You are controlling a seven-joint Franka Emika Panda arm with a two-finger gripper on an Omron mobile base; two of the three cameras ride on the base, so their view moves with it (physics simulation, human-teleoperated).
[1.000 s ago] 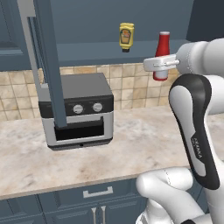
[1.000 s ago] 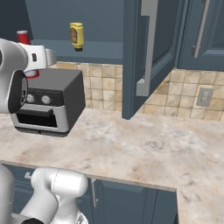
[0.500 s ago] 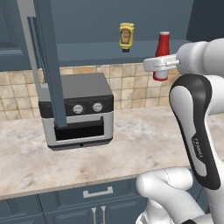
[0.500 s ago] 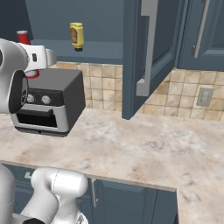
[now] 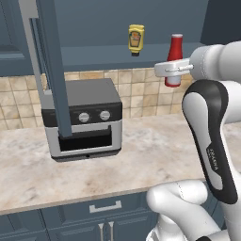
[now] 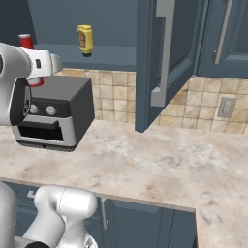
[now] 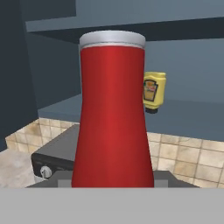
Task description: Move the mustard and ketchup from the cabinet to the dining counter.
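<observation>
One ketchup [image 5: 175, 57]: a red bottle, right way up with its pale cap at the top, upright in posture, lifted just in front of the open cabinet [image 5: 84, 23] and clear of its shelf; it looms large and close in the hand view [image 7: 112, 113]. One gripper [image 5: 172, 70] on one white arm, reaching from the right of the left base view, its jaws pinching the lower body of the ketchup from both sides; in the right base view the gripper [image 6: 35, 68] sits at the far left with the ketchup's [image 6: 26, 42] red end showing above it. One mustard [image 5: 135, 39]: a squat yellow squeeze bottle with a front label, cap down, standing on the cabinet shelf to the left of the ketchup and well apart from it; seen again at [image 6: 85, 39] and, behind the ketchup, at [image 7: 154, 91]. Two cabinet doors stand open: one edge-on at the left [image 5: 49, 66], one with a silver bar handle [image 6: 162, 58]. One toaster oven [image 5: 81, 117], dark-topped with two round knobs, on the marble-look counter [image 5: 141, 155] below the cabinet. One tiled backsplash [image 5: 136, 92]. One wall outlet [image 6: 225, 107], far right.
</observation>
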